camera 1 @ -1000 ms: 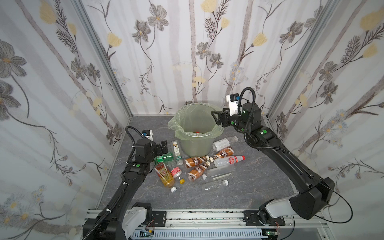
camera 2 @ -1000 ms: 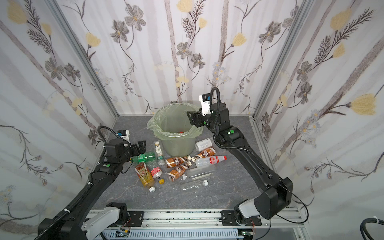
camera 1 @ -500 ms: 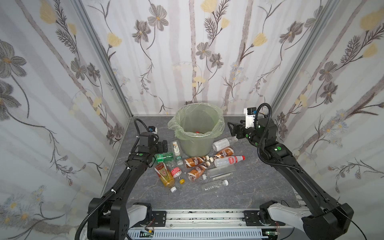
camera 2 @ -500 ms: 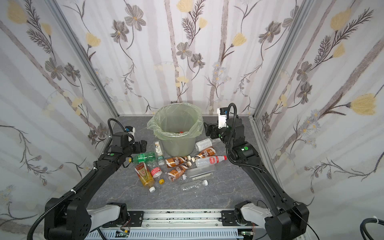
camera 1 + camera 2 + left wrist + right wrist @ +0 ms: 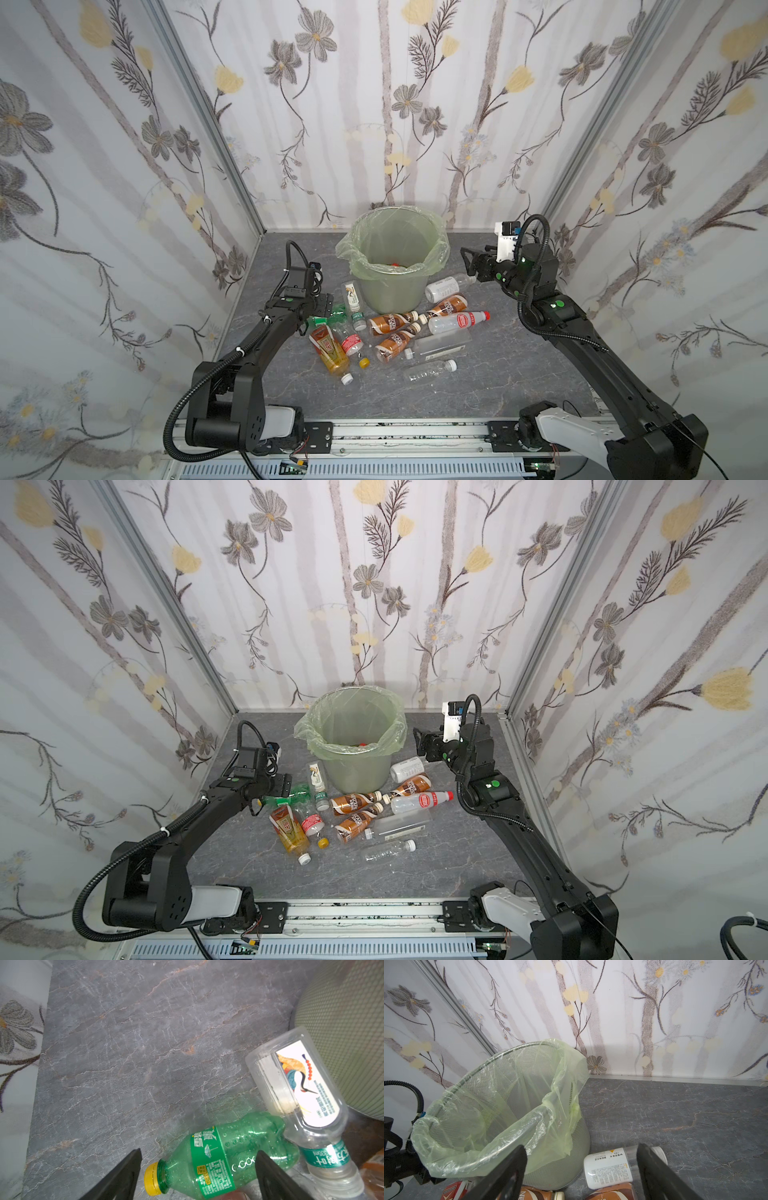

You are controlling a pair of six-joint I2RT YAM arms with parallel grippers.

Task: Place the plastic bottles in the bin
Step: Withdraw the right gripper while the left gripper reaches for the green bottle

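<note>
The bin [image 5: 390, 291] is a pale green mesh bucket with a light-green bag, standing at the back middle. Several plastic bottles lie in front of it. My left gripper [image 5: 326, 305] is down at the green bottle [image 5: 332, 319]. In the left wrist view its jaws [image 5: 197, 1152] are open and straddle the green bottle [image 5: 218, 1157] across the label, with a gap on the yellow-cap side. My right gripper [image 5: 467, 259] hangs open and empty in the air just right of the bin's rim. It is above a white-labelled bottle [image 5: 608, 1167].
A clear crane-labelled bottle [image 5: 299, 1084] leans against the green one beside the bin wall [image 5: 342, 1043]. Brown-and-white bottles [image 5: 390, 322], a red-labelled one [image 5: 457, 322], an amber one [image 5: 330, 349] and clear ones [image 5: 428, 370] crowd the middle. Flowered walls enclose three sides.
My right gripper has drawn back from over the bin to its right side and come lower. The left arm has settled over the green bottle and its jaws have narrowed.
</note>
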